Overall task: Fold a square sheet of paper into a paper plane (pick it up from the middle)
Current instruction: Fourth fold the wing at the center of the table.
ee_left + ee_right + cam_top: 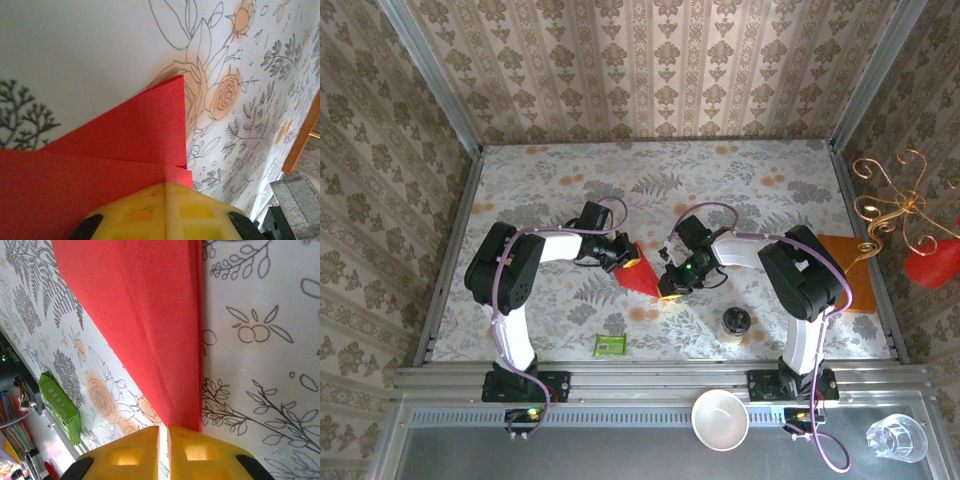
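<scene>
From above, we see the red paper (642,272), creased into a pointed wedge, near the middle of the worktop (760,200). It sits between the left arm (505,270) and the right arm (805,270). The left jaws meet it from the left-edge side and the right jaws from the right-edge side. A green packet (610,346) lies by the near edge, and an orange pad (850,280) by the right edge.

At the left wrist, the yellow pads (135,215) press together with no gap. The paper's layered folds (115,150) run in under them, so the left jaws are clamped on the paper.

At the right wrist, the pads (125,455) leave only a narrow slit. The paper (145,315) narrows into that slit, and these jaws are still part open at its tip.
</scene>
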You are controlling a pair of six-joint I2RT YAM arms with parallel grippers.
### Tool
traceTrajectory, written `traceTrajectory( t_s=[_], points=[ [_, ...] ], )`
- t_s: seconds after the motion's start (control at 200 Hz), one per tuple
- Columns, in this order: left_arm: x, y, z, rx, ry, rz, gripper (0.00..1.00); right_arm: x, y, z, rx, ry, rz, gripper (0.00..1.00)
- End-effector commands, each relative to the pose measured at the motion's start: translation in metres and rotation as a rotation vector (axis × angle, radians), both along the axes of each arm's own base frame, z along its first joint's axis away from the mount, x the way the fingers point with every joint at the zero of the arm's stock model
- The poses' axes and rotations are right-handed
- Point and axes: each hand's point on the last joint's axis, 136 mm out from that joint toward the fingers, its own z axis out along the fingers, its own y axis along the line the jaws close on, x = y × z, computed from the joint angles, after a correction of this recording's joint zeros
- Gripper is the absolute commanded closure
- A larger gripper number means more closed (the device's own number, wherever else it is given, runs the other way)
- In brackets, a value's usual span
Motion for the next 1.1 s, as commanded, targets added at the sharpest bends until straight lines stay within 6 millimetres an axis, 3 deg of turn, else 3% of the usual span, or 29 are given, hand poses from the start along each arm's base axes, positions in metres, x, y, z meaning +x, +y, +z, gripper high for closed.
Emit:
traceTrajectory(
  t_s=[0.0,0.31,0.545,0.67,0.79,1.095],
  points=[
    [0.004,0.011,-0.001,0.037,-0.007,0.022,0.9,-0.016,-0.009,-0.002,-0.03,0.077,-0.009,0.85],
    [-0.002,0.014,-0.016,0.053,0.024,0.023,0.9,-0.022,-0.018,-0.014,-0.084,0.103,-0.015,0.85],
    [-0.004,0.015,-0.02,0.055,0.029,0.017,0.91,0.02,0.015,0.035,0.074,-0.053,-0.051,0.85],
    [-0.004,0.014,-0.021,0.055,0.032,0.019,0.91,0.031,0.017,0.016,0.033,-0.032,-0.067,0.85],
    [-0.006,0.014,-0.024,0.056,0.04,0.019,0.91,0.028,0.014,-0.002,0.0,-0.004,-0.07,0.86],
    [-0.011,0.02,-0.034,0.085,0.065,0.031,0.91,-0.011,-0.015,-0.018,-0.087,0.071,-0.038,0.87]
  ],
)
